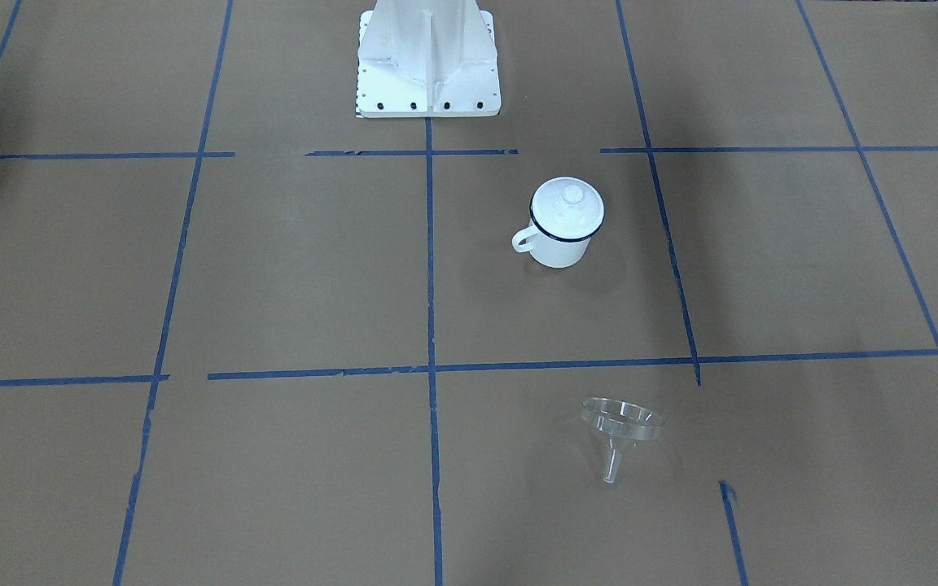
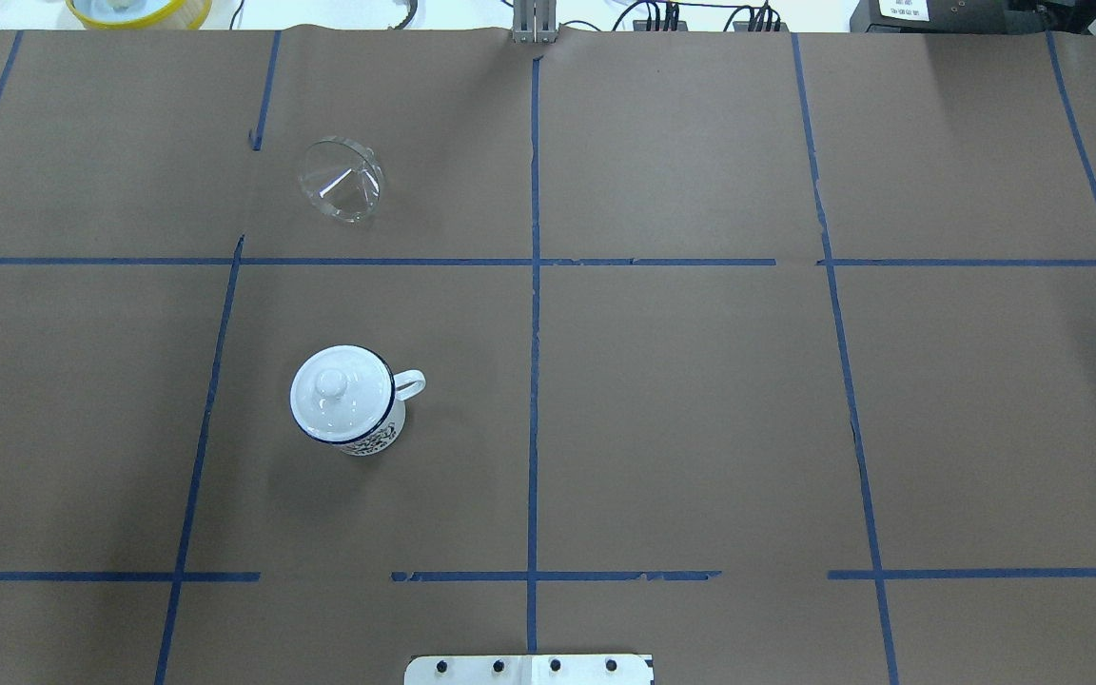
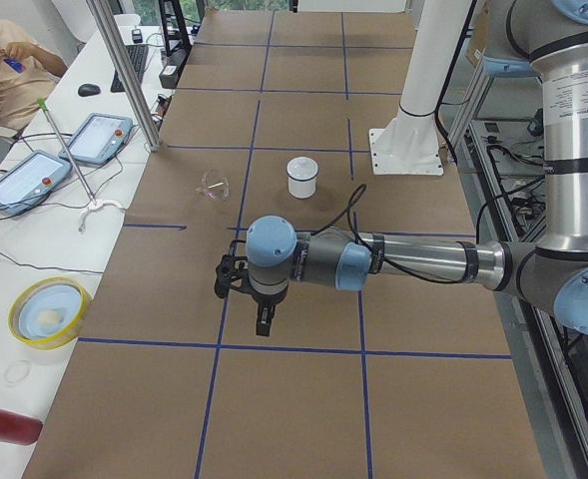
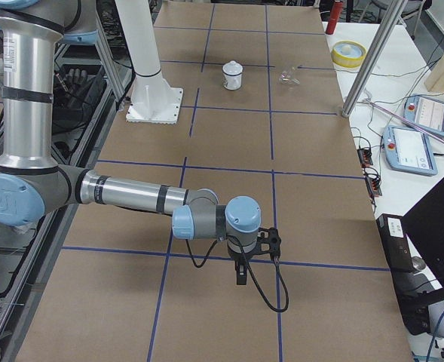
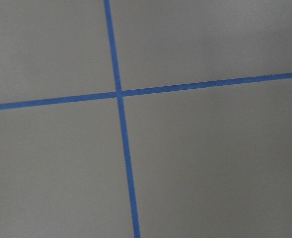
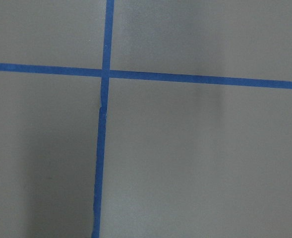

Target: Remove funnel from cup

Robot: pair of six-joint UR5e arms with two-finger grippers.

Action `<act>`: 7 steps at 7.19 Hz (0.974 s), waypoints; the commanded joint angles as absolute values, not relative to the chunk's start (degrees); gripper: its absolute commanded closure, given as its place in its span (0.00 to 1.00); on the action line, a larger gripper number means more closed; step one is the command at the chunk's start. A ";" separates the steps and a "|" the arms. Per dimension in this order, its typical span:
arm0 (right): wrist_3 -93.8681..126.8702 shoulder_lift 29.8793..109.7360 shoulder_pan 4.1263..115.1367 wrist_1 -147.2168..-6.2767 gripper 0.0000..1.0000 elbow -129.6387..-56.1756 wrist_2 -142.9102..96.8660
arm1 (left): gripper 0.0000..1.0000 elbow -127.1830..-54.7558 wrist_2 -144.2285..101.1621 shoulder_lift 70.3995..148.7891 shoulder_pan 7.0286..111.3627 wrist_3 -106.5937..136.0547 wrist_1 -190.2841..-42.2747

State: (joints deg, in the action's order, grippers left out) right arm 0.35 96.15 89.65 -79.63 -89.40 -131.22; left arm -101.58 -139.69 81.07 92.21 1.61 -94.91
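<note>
The clear funnel [image 1: 620, 425] lies on its side on the brown paper, spout out, apart from the cup; it also shows in the overhead view [image 2: 342, 179]. The white cup [image 1: 560, 240] with a dark blue rim stands upright with a white knobbed lid [image 1: 568, 205] on it, and also shows in the overhead view [image 2: 350, 419]. My left gripper [image 3: 264, 324] hangs over the table end nearer to both. My right gripper [image 4: 240, 275] hangs over the other table end. Both show only in side views, so I cannot tell if they are open or shut.
The robot's white base [image 1: 428, 61] stands at the table's middle edge. A yellow-rimmed bowl [image 3: 47, 311] and a red can [image 3: 2, 423] lie on the side table, with tablets [image 3: 104, 137] and a metal pole [image 3: 124, 75]. An operator [image 3: 2, 65] sits there.
</note>
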 commanded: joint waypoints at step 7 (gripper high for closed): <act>0.35 96.15 89.65 -79.63 0.00 -89.38 -131.22 | 0.00 -101.24 -139.48 80.77 93.96 1.67 -94.83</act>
State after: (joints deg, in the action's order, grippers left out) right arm 0.35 96.15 89.65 -79.63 -89.38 -131.22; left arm -101.01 -139.48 80.86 93.94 1.70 -94.83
